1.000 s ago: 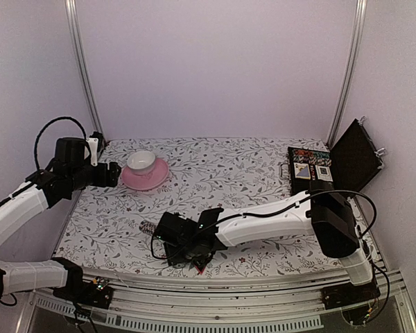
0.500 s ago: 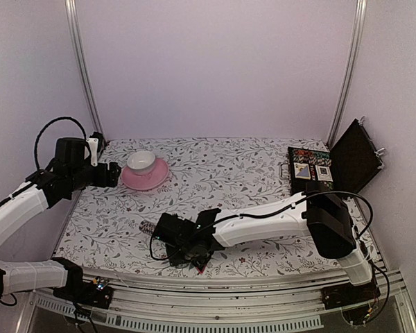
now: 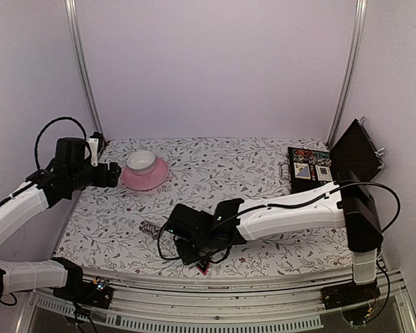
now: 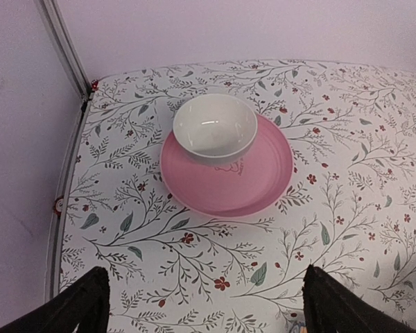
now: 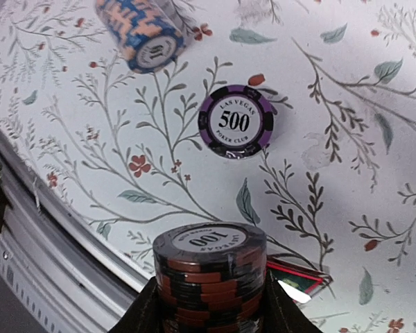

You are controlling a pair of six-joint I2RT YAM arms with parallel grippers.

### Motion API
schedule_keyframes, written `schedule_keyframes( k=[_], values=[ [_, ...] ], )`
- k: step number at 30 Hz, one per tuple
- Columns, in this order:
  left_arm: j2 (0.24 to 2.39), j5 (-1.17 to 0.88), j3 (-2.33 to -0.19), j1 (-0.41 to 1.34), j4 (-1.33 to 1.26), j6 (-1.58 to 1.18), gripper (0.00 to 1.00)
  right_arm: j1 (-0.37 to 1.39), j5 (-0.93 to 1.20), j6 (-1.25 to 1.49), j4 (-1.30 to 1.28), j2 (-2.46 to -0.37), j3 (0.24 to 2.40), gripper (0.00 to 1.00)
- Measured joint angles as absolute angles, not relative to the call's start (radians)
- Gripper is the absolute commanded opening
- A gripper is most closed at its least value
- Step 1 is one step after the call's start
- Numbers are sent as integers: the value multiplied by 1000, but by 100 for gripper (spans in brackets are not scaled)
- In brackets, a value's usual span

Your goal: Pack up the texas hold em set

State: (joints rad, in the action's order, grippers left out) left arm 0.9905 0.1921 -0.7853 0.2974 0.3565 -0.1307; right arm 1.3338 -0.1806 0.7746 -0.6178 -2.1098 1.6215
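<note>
My right gripper (image 5: 209,300) is shut on a roll of black and red-brown "100" chips (image 5: 209,267) and holds it above the cloth near the front edge; it shows in the top view (image 3: 192,247). A purple "500" chip roll (image 5: 236,121) stands on end beyond it. A blue and orange roll (image 5: 144,35) lies farther off. A red-edged marker (image 5: 299,279) lies under the held roll, also seen in the top view (image 3: 202,267). The black case (image 3: 310,171) lies open at the far right. My left gripper (image 4: 209,305) is open and empty.
A pink saucer (image 4: 263,182) with a white cup (image 4: 215,128) sits at the back left, just ahead of my left gripper (image 3: 115,173). A striped chip roll (image 3: 149,227) lies left of the right wrist. The case lid (image 3: 355,157) stands up against the right wall.
My right arm has risen a little with the chip roll in its jaws. The left arm has not moved.
</note>
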Motion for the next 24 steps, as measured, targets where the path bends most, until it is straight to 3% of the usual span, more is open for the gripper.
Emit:
schedule_keyframes(
  k=[8,13,24],
  values=[
    [990,159,-785,299,356,-135,95,1200,-145,509,-569,-1684,1326,26],
    [974,-11,-786,315,355,-240,83,1115,-118,311,-502,-1502,1165,28],
    [1000,-439,-805,744,76,-690,89,1139,99,88,-374,-1350,1117,28]
  ],
)
